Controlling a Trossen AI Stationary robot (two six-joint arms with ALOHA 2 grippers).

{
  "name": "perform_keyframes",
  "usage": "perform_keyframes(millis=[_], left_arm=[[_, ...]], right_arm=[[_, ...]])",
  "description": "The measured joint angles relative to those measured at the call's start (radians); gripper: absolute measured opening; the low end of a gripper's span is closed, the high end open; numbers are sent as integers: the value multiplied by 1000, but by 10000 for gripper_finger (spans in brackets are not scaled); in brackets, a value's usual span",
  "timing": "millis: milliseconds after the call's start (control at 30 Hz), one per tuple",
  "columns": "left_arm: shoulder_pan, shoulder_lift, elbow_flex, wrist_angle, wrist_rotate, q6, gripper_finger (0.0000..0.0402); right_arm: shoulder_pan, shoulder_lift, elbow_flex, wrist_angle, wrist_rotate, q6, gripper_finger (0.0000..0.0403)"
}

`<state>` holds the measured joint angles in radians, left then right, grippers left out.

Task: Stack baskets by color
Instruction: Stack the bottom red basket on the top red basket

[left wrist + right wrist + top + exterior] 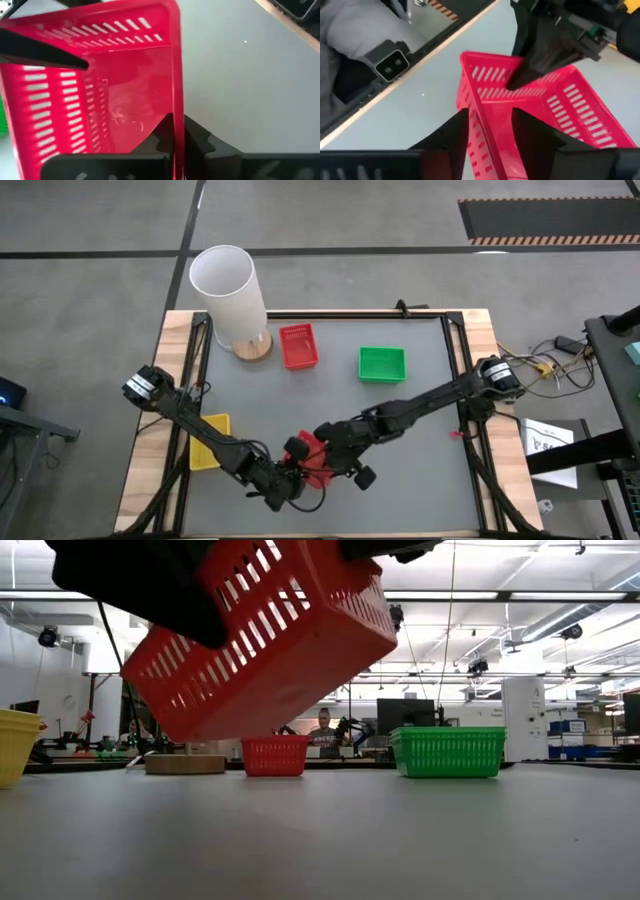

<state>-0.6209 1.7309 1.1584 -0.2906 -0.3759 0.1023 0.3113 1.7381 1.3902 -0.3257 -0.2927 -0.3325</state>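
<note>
A red basket [270, 630] hangs tilted above the table near its front edge, between my two grippers. My left gripper [174, 135] is shut on one of its walls. My right gripper [490, 125] is open, one finger inside and one outside the adjoining wall near a corner [485, 107]. A second red basket [298, 346] and a green basket [382, 364] stand on their bottoms toward the far edge. A yellow basket [208, 440] stands at the left. My left gripper pinches the red basket's side wall at its rim [175, 100], one finger inside the basket and one outside. The basket is lifted clear of the table and tilted, its open side facing up toward the far side. My right gripper straddles the adjoining wall [492, 150]; I cannot tell whether its fingers touch it.
A tall white cylinder [228, 295] stands on a wooden disc [252, 348] at the far left, beside the far red basket. The grey table [430, 430] has bare room at the middle and right. A person shows in the room beyond the table.
</note>
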Motion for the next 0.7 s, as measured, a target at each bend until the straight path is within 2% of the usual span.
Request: perform_keyframes(millis=[267,500,700], left_arm=[[0,0,0,3,-33,88,6],[7,-15,0,8,-51,103,71],[17,-48,-1,-24,-72,194,116]], right_arm=[[-3,0,-1,-28,-33,-71,19],[-7,0,-2,-44,-21,-80,10],[-29,0,-2,-80,-17,-80,9]])
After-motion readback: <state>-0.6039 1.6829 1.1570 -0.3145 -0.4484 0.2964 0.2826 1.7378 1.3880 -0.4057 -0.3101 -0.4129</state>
